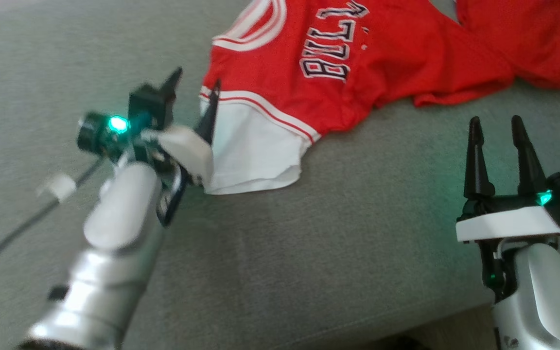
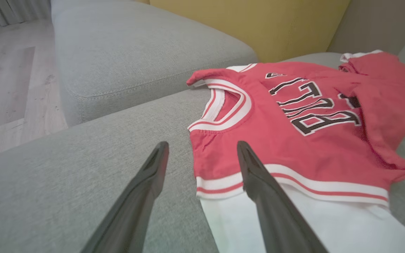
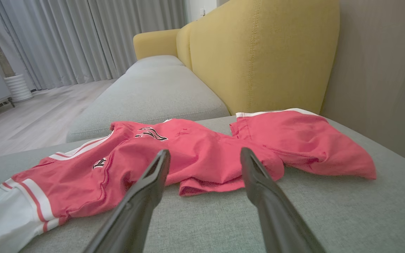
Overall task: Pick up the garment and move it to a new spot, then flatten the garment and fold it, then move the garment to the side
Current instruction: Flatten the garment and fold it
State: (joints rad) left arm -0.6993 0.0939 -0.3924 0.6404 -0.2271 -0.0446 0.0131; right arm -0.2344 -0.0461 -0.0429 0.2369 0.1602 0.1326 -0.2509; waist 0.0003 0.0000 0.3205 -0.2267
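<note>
Red garment (image 1: 382,63), left claw (image 1: 197,80) astride its edge

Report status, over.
Left gripper open at white edge of jersey, nothing held. Right gripper open, off it. Jersey rumpled on sofa. No obstruction seen.

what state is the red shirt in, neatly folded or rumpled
Rumpled, not folded: the red shirt lies bunched on the grey cushion, one end creased and lapped over itself.
</note>
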